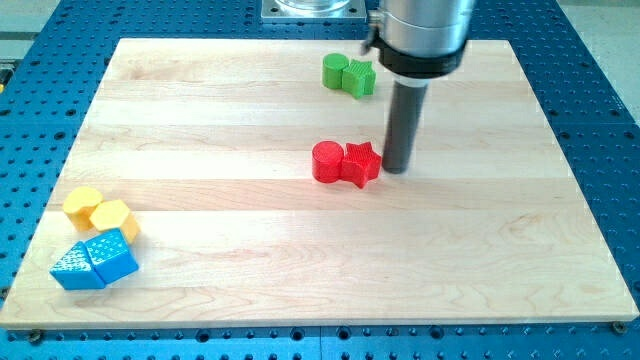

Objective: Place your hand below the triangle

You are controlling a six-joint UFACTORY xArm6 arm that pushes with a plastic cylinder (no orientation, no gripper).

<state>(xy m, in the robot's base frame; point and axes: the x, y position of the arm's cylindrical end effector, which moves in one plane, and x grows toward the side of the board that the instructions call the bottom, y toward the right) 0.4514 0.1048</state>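
Observation:
A blue triangle lies at the view's lower left, touching a blue cube on its right. My tip rests on the board near the middle, just right of a red star. A red cylinder touches the star on its left. The tip is far to the right of and above the blue triangle.
Two yellow blocks sit just above the blue pair. A green cylinder and a green star-like block sit near the top, left of the rod. The wooden board ends close below the blue triangle.

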